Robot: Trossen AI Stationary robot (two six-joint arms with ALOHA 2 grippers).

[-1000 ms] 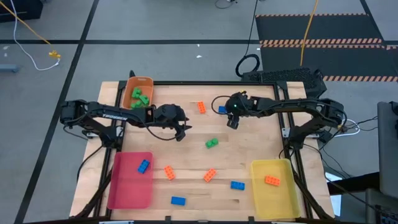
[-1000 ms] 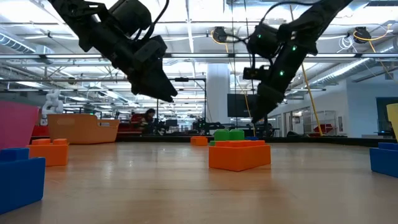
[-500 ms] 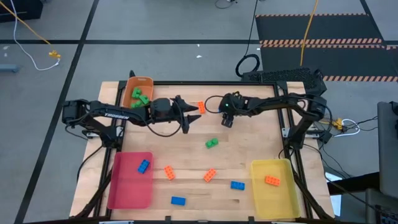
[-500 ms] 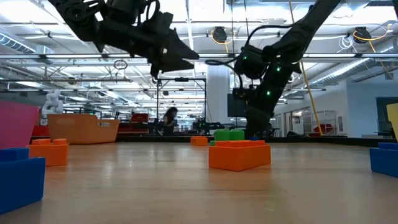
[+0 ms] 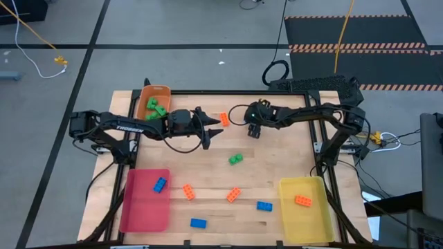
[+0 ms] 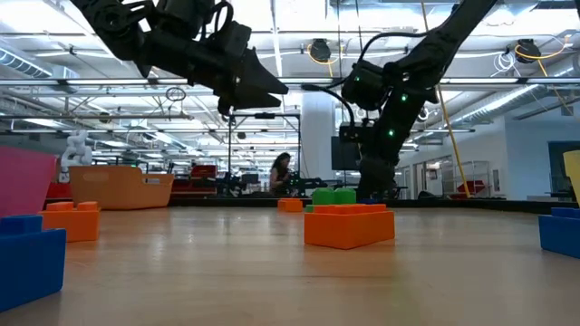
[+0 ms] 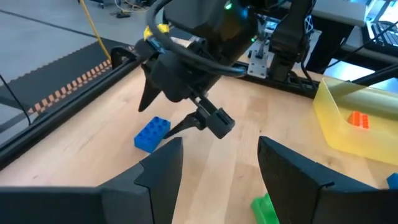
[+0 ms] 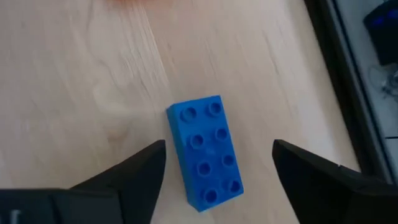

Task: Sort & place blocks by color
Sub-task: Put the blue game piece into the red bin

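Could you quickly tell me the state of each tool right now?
Left tool: open, empty.
Right tool: open, empty, above the blue brick.

Grey concrete floor (image 5: 180, 28) with dark seam lines, yellow cable (image 5: 38, 38), black mat with hazard-striped edges (image 5: 353, 34). Open hall behind table: ceiling light strips (image 6: 272, 18), white pillar (image 6: 315, 136), person (image 6: 281, 172) far back.
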